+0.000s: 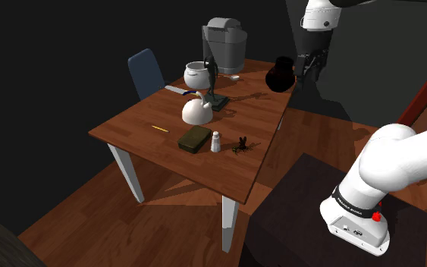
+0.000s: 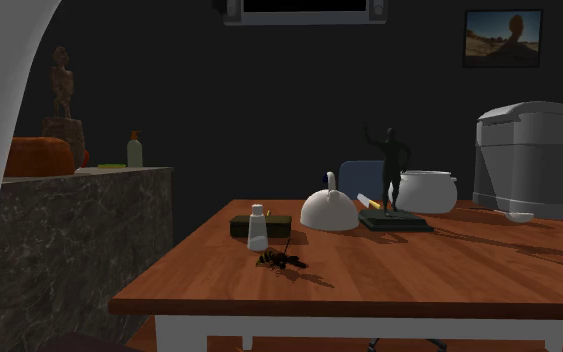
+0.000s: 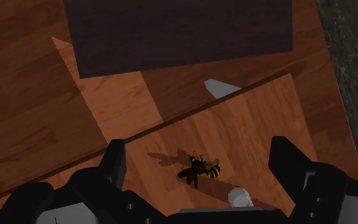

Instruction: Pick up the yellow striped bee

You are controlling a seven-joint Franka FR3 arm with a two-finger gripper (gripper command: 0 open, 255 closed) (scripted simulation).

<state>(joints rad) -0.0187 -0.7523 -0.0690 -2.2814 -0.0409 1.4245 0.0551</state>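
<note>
**Approach stage of the pick; nothing is grasped yet.** The end effector hangs high at the shoulder view's upper right, well apart from everything on the desk. In the wrist view its fingers stand spread, with only air between them.

The bee has a dark body and a yellow-banded tail. It lies on bare wood near the desk edge that faces the stand, just beside a small white shaker and near a flat dark box. Seen along the end effector, the bee sits roughly midway between the fingers and far below them.

**Next move, as judged.** A descent with the fingers kept apart should bring the tips close to the wood on either side of the body before they close. The bee is low and slight, so a shallow closure would likely miss it. The shaker stands close enough that one finger could knock it.

**Containers.** A white pot, a grey cooker, a white kettle and a black vase stand toward the far end of the desk, around a dark figurine. The pot appears open and the cooker lidded. What any of the four holds cannot be seen.
</note>
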